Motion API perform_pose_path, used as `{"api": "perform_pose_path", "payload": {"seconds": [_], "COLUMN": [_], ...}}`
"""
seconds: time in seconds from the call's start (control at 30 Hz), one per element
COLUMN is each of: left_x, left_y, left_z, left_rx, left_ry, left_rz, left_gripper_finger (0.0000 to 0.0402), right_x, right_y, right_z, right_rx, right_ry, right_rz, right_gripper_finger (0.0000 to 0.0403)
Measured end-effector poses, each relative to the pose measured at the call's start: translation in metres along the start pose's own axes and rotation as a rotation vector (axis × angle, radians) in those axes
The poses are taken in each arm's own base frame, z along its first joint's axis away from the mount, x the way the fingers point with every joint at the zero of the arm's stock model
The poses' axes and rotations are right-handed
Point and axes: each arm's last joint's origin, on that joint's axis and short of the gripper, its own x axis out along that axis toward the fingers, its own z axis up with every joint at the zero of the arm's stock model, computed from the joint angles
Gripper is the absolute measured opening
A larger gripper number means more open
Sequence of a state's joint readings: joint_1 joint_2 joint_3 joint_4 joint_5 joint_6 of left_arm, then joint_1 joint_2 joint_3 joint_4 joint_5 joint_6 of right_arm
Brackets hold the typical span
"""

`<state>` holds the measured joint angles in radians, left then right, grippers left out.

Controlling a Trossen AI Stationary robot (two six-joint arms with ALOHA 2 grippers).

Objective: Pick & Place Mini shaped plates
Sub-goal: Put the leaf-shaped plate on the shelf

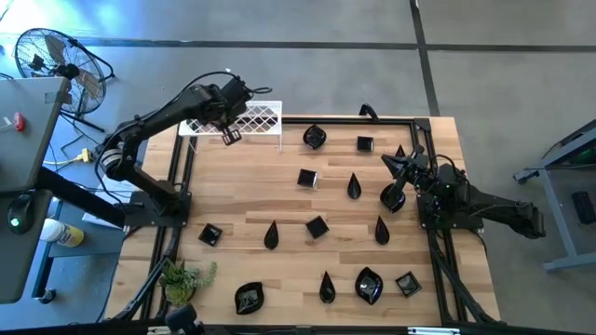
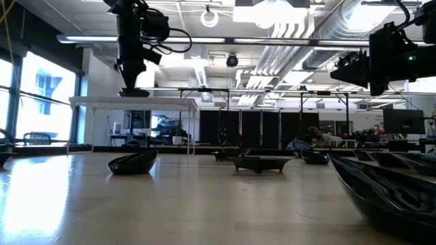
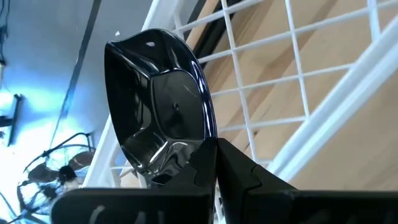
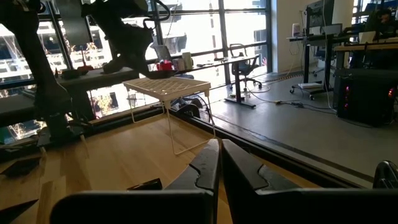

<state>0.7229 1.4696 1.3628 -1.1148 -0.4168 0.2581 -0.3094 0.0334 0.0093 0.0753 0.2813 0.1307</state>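
A glossy black curved dish (image 3: 158, 106) hangs pinched by its edge in the left gripper (image 1: 229, 136), held over the near edge of the white wire rack (image 1: 244, 119) at the table's far left corner. More black mini plates (image 1: 317, 226) lie scattered across the wooden table (image 1: 279, 195). The right gripper (image 1: 400, 166) hovers at the right side with its fingers (image 4: 211, 165) pressed together, holding nothing. A small green plant (image 1: 182, 277) sits at the front left corner.

near dish (image 2: 392, 187) cut off by low view's edge
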Motion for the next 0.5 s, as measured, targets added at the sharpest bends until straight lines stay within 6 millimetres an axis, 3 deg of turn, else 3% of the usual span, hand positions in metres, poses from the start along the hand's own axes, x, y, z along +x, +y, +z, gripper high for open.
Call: {"api": "perform_pose_path", "payload": {"seconds": [0.5], "left_x": [0.0003], "left_y": [-0.0004], "left_z": [-0.0008], "left_rx": [0.034], "left_ry": [-0.001], "left_rz": [-0.038], "left_gripper_finger": [0.0002], "right_x": [0.0], "right_y": [0.0], "right_z": [0.0], "right_rx": [0.0], "right_ry": [0.0], "right_rz": [0.0], "right_gripper_finger": [0.0012]}}
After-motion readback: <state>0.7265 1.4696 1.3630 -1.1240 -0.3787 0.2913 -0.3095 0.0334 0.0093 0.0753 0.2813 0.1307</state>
